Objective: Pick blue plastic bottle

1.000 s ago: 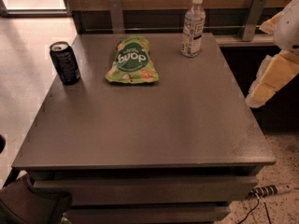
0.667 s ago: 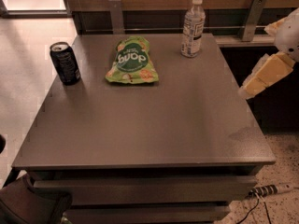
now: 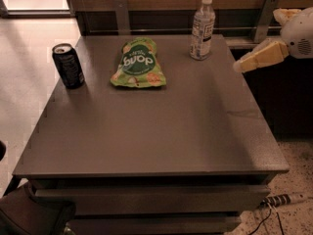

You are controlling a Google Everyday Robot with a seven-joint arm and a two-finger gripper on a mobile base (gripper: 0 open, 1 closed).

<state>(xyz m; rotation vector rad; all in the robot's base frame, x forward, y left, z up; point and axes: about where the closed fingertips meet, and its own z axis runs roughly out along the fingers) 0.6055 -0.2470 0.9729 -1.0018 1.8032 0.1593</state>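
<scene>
The blue plastic bottle (image 3: 201, 29) is small and clear, with a white cap and a white label with dark print. It stands upright at the back right of the grey table (image 3: 156, 131). My gripper (image 3: 258, 40) hangs off the table's right edge, to the right of the bottle and apart from it. Its cream fingers (image 3: 261, 57) are spread and hold nothing; the lower one points left toward the bottle.
A black soda can (image 3: 68, 65) stands at the table's left edge. A green snack bag (image 3: 138, 62) lies flat at the back middle, left of the bottle. A wooden wall with metal brackets (image 3: 121, 14) runs behind the table. A power strip (image 3: 286, 199) lies on the floor at the lower right.
My gripper has moved to the left, closer to the bottle. The bottle, can and bag have not moved.
</scene>
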